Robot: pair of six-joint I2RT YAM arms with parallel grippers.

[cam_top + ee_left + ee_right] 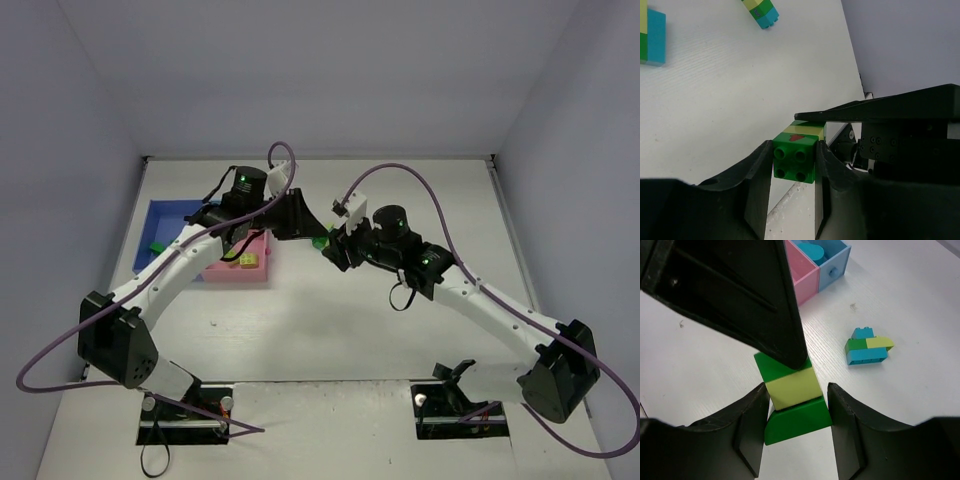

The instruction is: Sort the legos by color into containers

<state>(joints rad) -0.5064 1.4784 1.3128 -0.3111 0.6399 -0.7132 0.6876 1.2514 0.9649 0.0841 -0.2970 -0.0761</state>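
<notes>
- Legos first: your lego stack point(791, 386), dark green, yellow-green, dark green, sits between the two grippers near the middle of the table point(330, 330), to the right of the pink tray point(235, 275)
- Its long axis runs from one gripper to the other, and the studs of its end brick face the left wrist camera
- Your left gripper point(794, 150) is pinched on that studded dark green end, a finger pressed to each side
- Your right gripper point(796, 407) is closed on the opposite end, where the sloped dark green brick fills the gap between its fingers
- The stack does not touch the table
- A loose cluster point(867, 347) of teal, dark green and yellow-green bricks lies flat nearby
- The light-blue tray point(832, 270), joined to the pink one, holds a teal piece point(810, 250); the blue tray point(165, 215) is on the pink one's left
</notes>
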